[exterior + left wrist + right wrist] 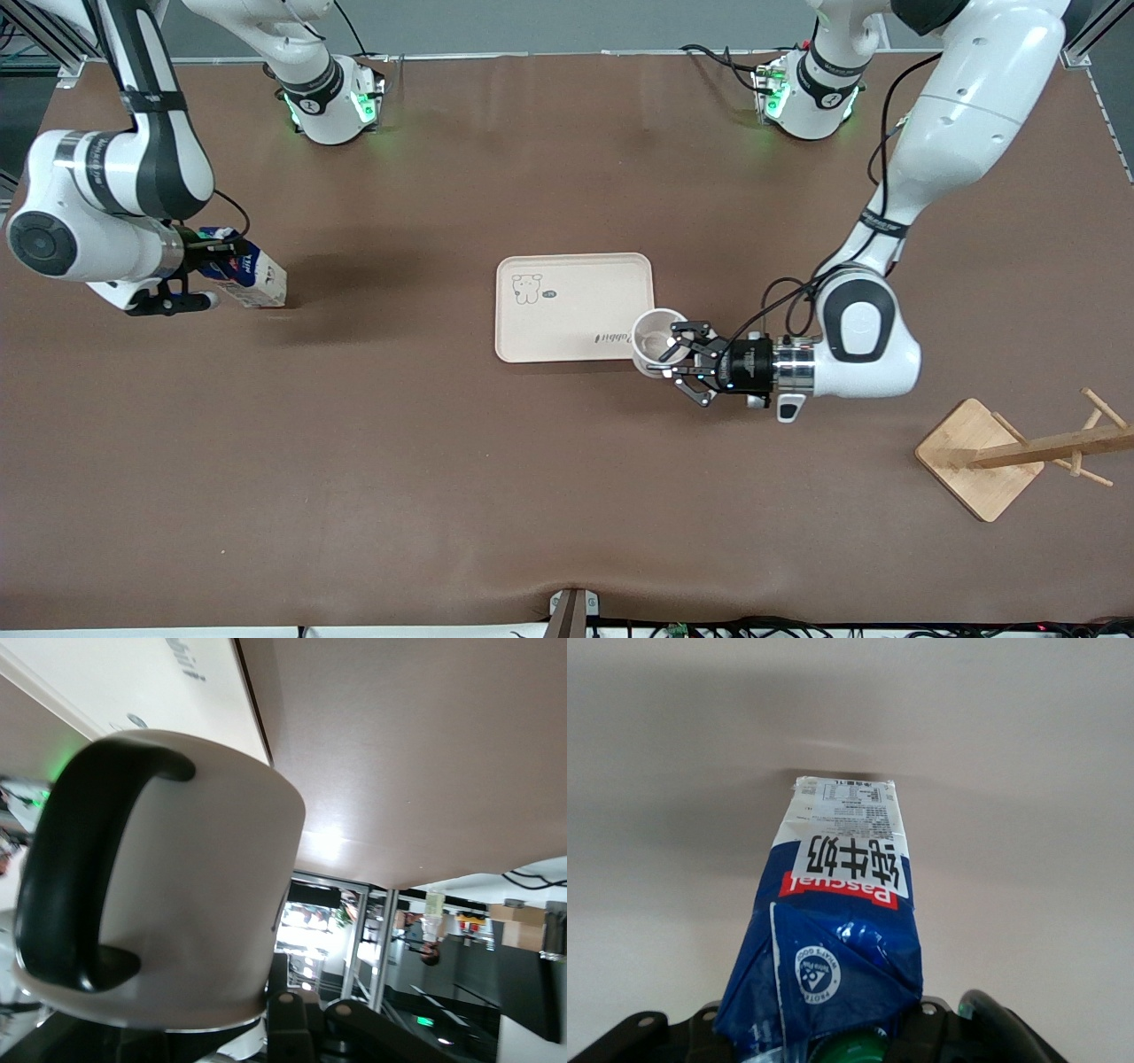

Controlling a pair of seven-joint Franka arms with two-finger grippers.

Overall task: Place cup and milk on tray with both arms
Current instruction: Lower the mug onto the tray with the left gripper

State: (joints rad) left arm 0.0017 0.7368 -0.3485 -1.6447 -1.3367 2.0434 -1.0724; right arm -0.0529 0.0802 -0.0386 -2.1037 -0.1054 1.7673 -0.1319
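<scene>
The cream tray (567,328) lies in the middle of the table. My left gripper (680,356) is shut on the white cup (656,341) at its rim and holds it over the tray's corner toward the left arm's end, nearest the front camera. In the left wrist view the cup (195,886) with its black handle (71,877) fills the left half of the frame, with one finger (285,997) beside it and the tray (133,673) past it. My right gripper (211,259) is shut on the top of the milk (252,282), which is tilted at the right arm's end. The right wrist view shows the carton (842,904) and its green cap (855,1050).
A wooden stand with pegs on a square base (974,452) stands at the left arm's end, nearer the front camera. Brown table surface (443,461) stretches between the milk and the tray.
</scene>
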